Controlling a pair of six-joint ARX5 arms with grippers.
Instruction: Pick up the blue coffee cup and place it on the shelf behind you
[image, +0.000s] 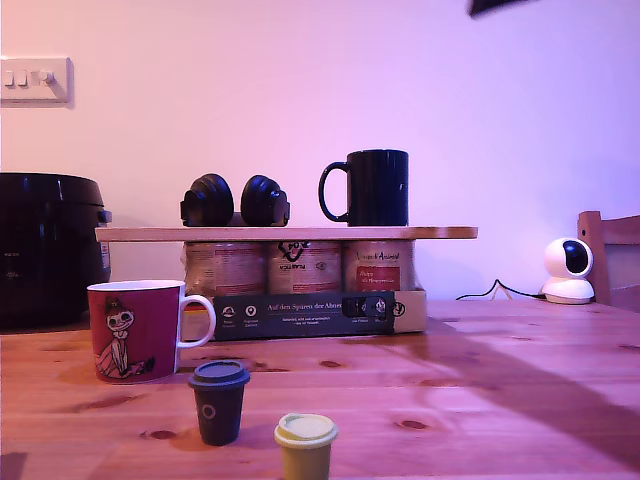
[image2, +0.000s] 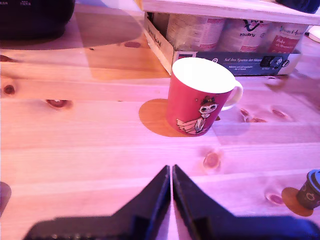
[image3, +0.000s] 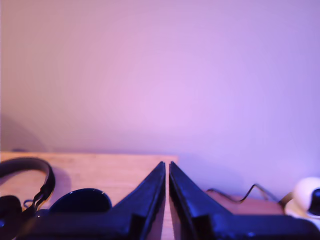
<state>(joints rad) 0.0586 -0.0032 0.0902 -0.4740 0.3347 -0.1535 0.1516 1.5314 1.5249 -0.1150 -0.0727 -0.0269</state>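
Note:
The blue coffee cup (image: 365, 187), small and lidded, stands on the table. A near-black glossy mug with a loop handle stands upright on the shelf (image: 290, 232), a light wooden plank resting on jars and a box. In the second wrist view the mug's dark rim (image3: 80, 200) shows just beside and below my second gripper (image3: 166, 167), which is shut on nothing above the shelf (image3: 100, 170). My first gripper (image2: 167, 171) is shut and empty, low over the table, with the red cartoon mug (image2: 202, 97) ahead of it. A dark piece of an arm (image: 505, 6) shows at the exterior view's top edge.
Black headphones (image: 235, 200) lie on the plank beside the near-black mug. On the table stand the red mug (image: 135, 330), the blue coffee cup (image: 219, 400) and a yellow-lidded cup (image: 306, 445). A black appliance (image: 45, 250) is at the exterior view's left, a white camera (image: 568, 270) and chair at its right.

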